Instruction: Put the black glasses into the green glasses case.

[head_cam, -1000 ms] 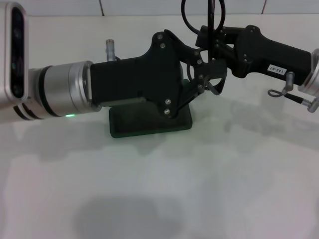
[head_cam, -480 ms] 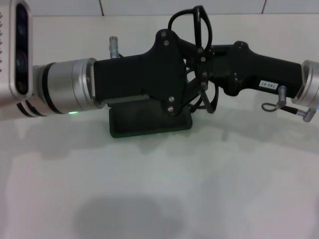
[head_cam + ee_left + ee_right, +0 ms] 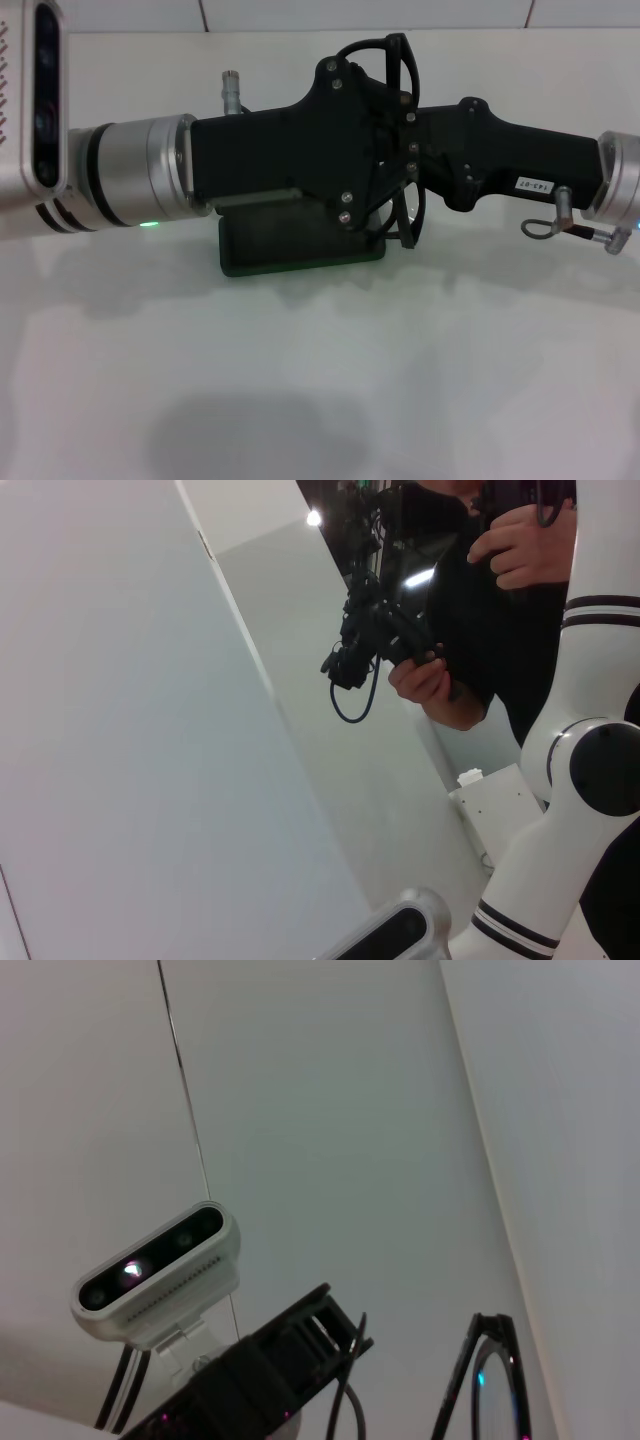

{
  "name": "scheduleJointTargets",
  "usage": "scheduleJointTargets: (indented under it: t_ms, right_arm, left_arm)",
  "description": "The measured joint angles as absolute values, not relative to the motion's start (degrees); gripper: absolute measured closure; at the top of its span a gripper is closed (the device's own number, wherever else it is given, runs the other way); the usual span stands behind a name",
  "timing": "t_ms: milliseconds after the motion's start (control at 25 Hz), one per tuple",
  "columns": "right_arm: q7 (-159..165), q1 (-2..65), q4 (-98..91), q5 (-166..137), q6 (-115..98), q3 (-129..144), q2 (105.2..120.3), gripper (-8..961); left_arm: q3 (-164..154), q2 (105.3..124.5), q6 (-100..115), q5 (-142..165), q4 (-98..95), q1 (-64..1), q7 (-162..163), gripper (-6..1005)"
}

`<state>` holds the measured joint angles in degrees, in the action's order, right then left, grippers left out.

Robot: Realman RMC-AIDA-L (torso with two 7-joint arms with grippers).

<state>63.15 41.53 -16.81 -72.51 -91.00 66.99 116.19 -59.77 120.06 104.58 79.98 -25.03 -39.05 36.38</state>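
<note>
Glasses (image 3: 400, 60) are hanging between the two grippers, directly above the green glasses case (image 3: 300, 245) sitting on the white table (image 3: 320, 380). The right gripper (image 3: 405, 150) appears to be pinching the frame near its middle, though its fingertips are hidden. The left gripper (image 3: 375, 185) is crowding the same spot; its jaws are pressed together. Risk: colliding fingers could be twisting the thin frame or knocking it loose beside the case.

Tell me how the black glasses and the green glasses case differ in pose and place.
The black glasses stand on edge in the air between the two arms; the green glasses case lies flat on the table. The glasses are a thin open frame; the case is a hollow open tray. Both are dark.
</note>
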Motion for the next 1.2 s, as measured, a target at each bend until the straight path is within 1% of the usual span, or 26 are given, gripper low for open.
scheduleJointTargets:
  t_ms: [1200]
  right_arm:
    - [61.89, 41.59, -17.57, -72.0, -92.59, 69.51, 116.19, 843]
  left_arm:
    - [-59.77, 120.07, 104.5, 79.98, -24.96, -39.02, 36.29, 1000]
